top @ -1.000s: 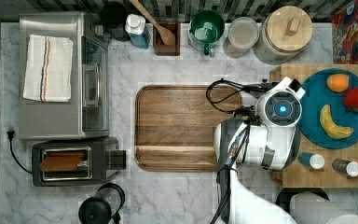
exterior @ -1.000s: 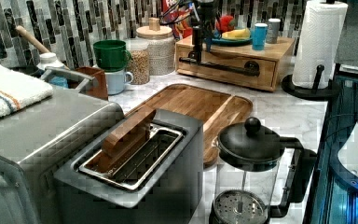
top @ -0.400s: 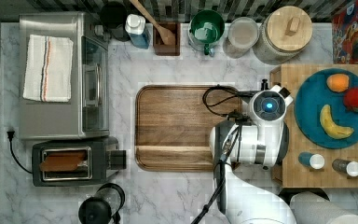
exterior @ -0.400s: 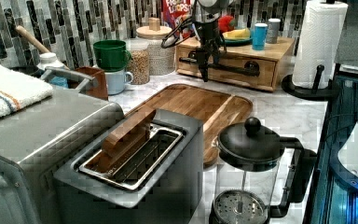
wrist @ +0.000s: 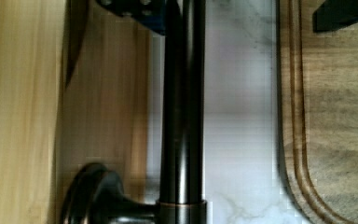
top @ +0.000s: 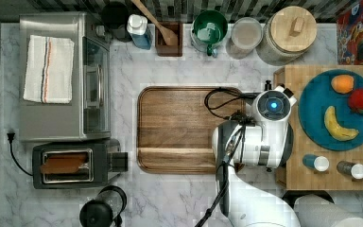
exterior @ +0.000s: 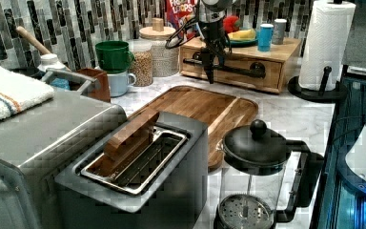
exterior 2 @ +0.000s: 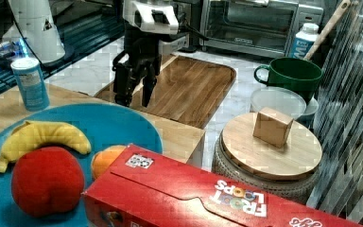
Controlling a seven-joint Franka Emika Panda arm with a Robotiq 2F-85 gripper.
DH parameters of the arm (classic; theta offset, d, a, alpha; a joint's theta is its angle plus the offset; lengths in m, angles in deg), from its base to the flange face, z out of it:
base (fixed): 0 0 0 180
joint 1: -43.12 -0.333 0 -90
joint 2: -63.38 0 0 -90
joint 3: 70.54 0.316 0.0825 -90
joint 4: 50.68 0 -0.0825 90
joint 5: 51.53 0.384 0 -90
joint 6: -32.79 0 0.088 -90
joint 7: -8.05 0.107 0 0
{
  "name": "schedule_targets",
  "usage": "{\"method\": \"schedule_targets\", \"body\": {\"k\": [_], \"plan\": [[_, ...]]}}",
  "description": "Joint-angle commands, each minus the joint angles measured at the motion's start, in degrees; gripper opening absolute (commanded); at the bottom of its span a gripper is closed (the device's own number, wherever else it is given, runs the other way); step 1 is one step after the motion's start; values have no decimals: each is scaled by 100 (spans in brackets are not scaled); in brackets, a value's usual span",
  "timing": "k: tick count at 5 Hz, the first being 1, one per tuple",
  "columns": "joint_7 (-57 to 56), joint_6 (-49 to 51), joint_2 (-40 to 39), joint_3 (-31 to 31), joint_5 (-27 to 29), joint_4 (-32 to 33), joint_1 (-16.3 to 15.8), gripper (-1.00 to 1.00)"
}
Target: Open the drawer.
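Top view: arm sits between tray and stand, at the stand's tray-facing edge; plate with fruit on the stand top.
Left view: drawer in the stand front, appears flush; gripper points down in front of it at the handle, toward the bar's left end in the left view.
Right view: gripper hangs beside the stand edge, 2 fingers spread apart, nothing between them visible.
Wrist view: handle runs between 2 finger tips, 1 tip just beside the bar, the other well apart over the tray; pincer wide, not closed on the bar; drawer front behind the bar.
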Motion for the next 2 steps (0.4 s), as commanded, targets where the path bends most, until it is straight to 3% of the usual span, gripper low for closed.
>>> {"method": "schedule_targets", "body": {"k": [1,2], "plan": [[-558,48,-381,491,201,-737,-280,100],[-281,197,-278,550,294,-604,-416,100]]}}
